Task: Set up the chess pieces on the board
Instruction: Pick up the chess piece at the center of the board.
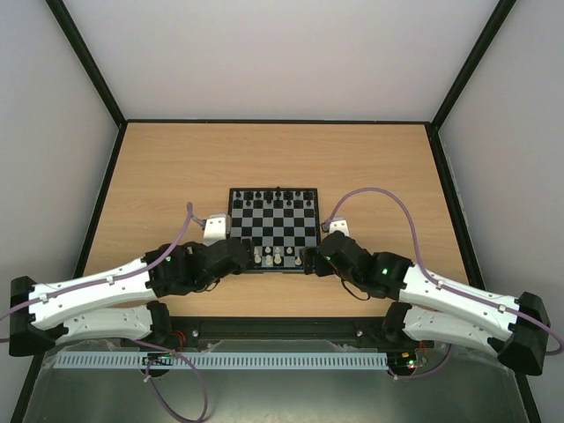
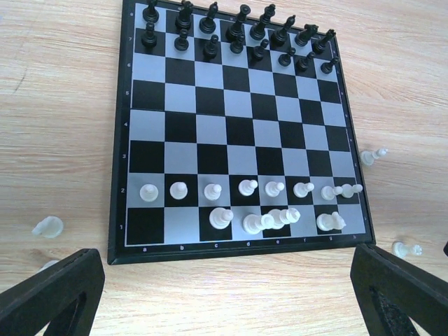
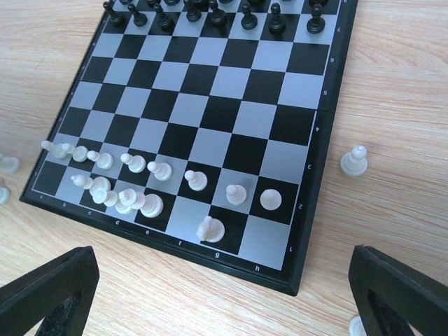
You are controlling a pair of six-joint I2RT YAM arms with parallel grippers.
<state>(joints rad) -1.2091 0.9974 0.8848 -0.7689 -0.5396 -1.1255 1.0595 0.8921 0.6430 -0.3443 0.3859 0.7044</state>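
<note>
Both my left pincer (image 2: 224,297) and my right pincer (image 3: 224,301) hang released, grasping nothing, at the near corners of the board (image 2: 238,129); black chessmen (image 2: 238,31) fill its two far rows; whitish chessmen (image 2: 247,187) partly fill its two near rows; stray whitish pieces (image 2: 47,226) lie beside it on the table (image 2: 56,105).

We see the left arm (image 1: 97,286) and right arm (image 1: 458,301) clad in white shells dotted with small dark screws, with black joints and black end caps. A lilac cable (image 1: 388,193) loops off each wrist, a green light (image 1: 384,265) glows there, and the fingers (image 2: 49,294) are matte black wedges.
</note>
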